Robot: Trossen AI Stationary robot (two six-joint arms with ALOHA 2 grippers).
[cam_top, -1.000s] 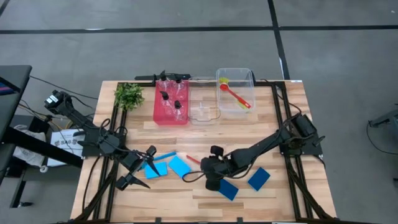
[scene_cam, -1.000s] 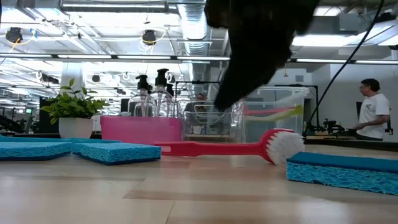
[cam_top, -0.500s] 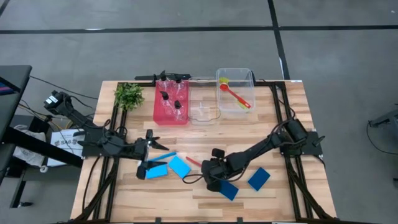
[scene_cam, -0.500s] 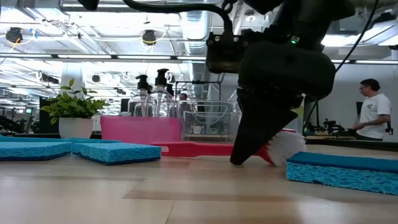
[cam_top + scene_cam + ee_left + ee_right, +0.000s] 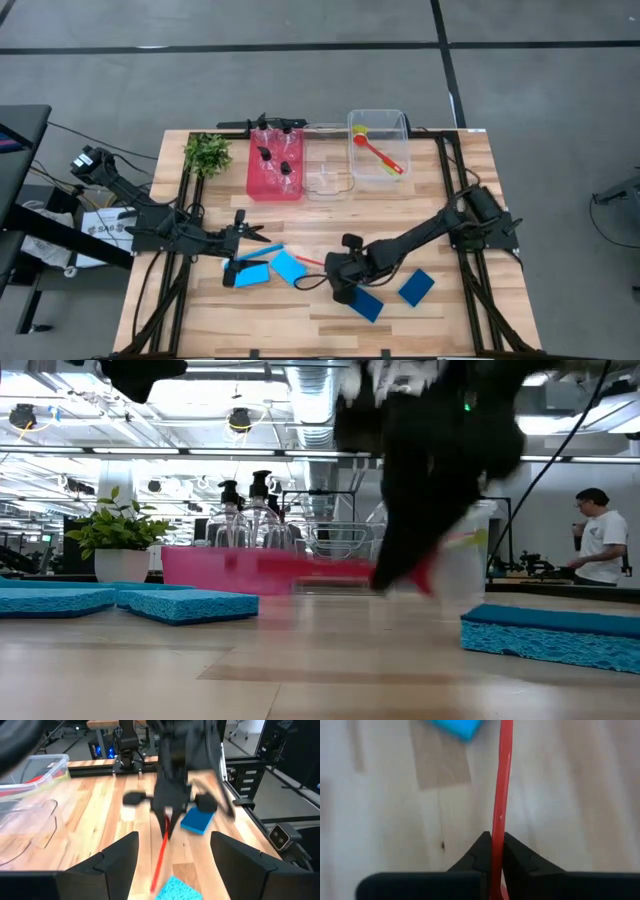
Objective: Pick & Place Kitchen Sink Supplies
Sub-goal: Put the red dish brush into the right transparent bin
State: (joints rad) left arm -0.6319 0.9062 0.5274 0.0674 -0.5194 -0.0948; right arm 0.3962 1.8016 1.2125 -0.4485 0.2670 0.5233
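The right claw is pinching the red brush by its slim handle, both fingers pressed against it, near the middle of the bench. From above, this claw sits just beside the dark-blue sponge, and only a short stretch of the brush handle shows past it. In the low view the brush is off the wood, its handle level above the bench.

The left claw is spread wide and holds nothing; it hovers at the left side, just above a slim blue brush and a light-blue sponge. Its wrist camera looks between its two fingers toward the right arm and the red handle.

A second light-blue sponge lies between the two claws. Another dark-blue sponge lies on the right, near the first one.

At the back, the pink bin holds several clear pump bottles with black tops. The clear bin holds another red brush and a yellow-green brush. A smaller clear bin stands between the two. A leafy plant stands left of the pink bin.

A person stands in the room behind the bench.
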